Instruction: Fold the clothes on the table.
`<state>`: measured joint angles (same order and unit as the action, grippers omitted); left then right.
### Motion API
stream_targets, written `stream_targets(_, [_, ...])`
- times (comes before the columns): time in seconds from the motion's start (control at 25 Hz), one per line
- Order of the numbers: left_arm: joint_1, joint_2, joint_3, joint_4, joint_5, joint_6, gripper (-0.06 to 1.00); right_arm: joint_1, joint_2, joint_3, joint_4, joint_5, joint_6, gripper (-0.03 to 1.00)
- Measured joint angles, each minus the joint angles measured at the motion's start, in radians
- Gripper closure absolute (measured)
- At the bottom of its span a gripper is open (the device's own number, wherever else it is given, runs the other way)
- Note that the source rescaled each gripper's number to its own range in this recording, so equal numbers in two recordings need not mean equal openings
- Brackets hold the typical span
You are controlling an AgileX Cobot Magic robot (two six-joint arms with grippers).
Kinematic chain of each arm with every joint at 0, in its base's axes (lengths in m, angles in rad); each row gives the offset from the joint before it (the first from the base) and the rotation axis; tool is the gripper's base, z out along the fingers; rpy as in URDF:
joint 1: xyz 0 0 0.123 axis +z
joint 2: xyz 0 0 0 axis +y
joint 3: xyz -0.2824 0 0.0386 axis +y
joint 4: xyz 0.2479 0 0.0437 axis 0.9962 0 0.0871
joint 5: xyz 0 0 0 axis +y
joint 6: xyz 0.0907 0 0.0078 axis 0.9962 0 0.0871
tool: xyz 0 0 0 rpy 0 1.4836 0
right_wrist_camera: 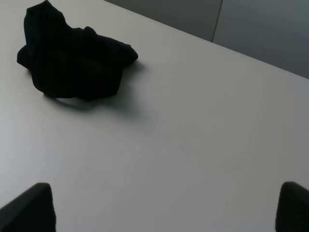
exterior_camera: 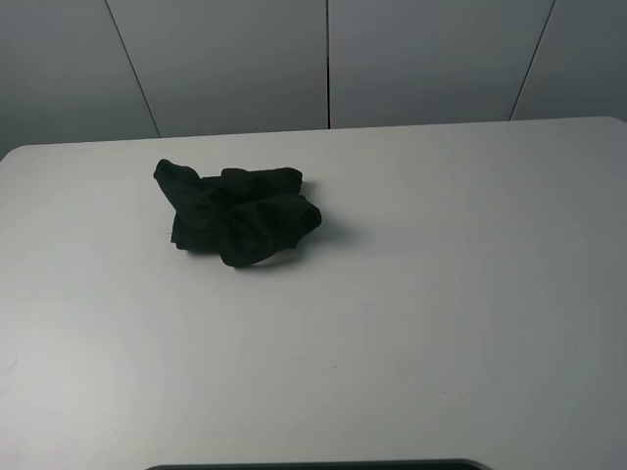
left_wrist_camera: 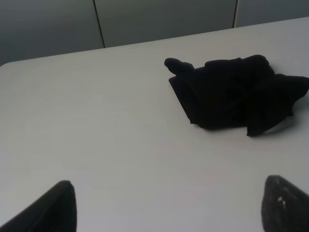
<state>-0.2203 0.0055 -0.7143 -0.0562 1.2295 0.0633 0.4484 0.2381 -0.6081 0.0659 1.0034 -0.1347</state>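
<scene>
A crumpled black fabric T-shirt (exterior_camera: 236, 214) lies bunched in a loose heap on the large plain white tabletop (exterior_camera: 441, 294), its sleeves and hem folded in on themselves so that no print or neck label can be made out. In the high exterior view the heap sits toward the far edge of the tabletop and left of its middle, with bare white surface on every side of it. One lobe of cloth sticks up at the end of the heap nearest the tabletop's left edge, and a thin dark strip curls out along the side facing the camera.

The left gripper (left_wrist_camera: 169, 205) hangs above the tabletop, short of the T-shirt and not touching it, its two dark fingers (left_wrist_camera: 48, 209) spread wide apart with only white surface between them. The right gripper (right_wrist_camera: 164, 205) is likewise well clear of the T-shirt, with its dark fingers (right_wrist_camera: 29, 209) set wide and nothing held. Beyond the tabletop's far edge stand grey wall panels (exterior_camera: 421, 59) divided by dark seams.
</scene>
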Motion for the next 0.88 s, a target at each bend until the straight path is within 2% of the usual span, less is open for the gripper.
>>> stream_targets(0.32, [0.000, -0.002, 0.099, -0.021, 0.002, 0.000, -0.05, 0.000, -0.175, 0.053, -0.004, 0.119, 0.017, -0.02])
stream_targets(0.48, [0.000, -0.005, 0.150, -0.038, -0.002, 0.000, -0.05, 0.000, -0.207, 0.082, -0.004, 0.116, 0.052, -0.02])
stream_targets(0.68, [0.000, -0.006, 0.177, -0.054, -0.108, -0.002, -0.06, 0.000, -0.214, 0.094, -0.006, 0.098, 0.060, -0.02])
stream_targets(0.88, [0.000, -0.006, 0.199, -0.058, -0.140, -0.002, -0.06, 0.000, -0.216, 0.094, -0.006, 0.092, 0.062, -0.02])
